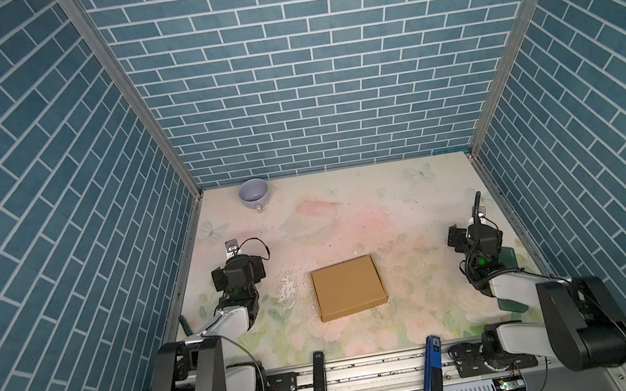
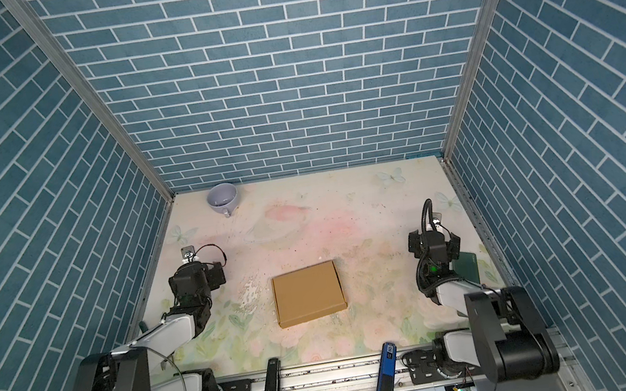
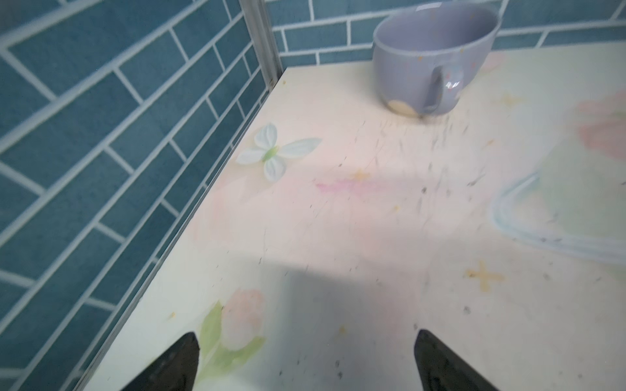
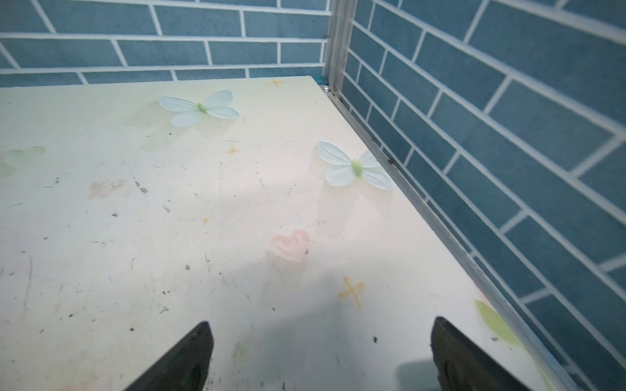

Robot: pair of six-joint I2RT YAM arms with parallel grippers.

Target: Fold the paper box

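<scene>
Left gripper (image 3: 306, 335) first: jaws spread wide, nothing between them, only the pale floral tabletop (image 3: 338, 220) underneath. It hangs low over the left side of the table, close to the blue-tiled wall (image 3: 101, 152). Out ahead of it, a lavender mug (image 3: 433, 57) stands upright in the far left corner, handle facing the wrist camera.

Over to the right gripper (image 4: 321, 323): same story, jaws set wide apart and empty, bare scuffed surface below. Printed butterflies (image 4: 354, 167) decorate the table just ahead of it, and the right-hand wall runs alongside. Beside the right arm lies a flat dark green object (image 2: 465, 266), partly tucked under the arm; what it is, I cannot tell.

And the paper box (image 1: 348, 288): in both top views it sits in the middle of the table (image 2: 309, 293), lying flat, closed up into a shallow tan square, turned slightly askew to the table's edges. It lies between the two arms, well apart from both grippers. Neither one touches it.
</scene>
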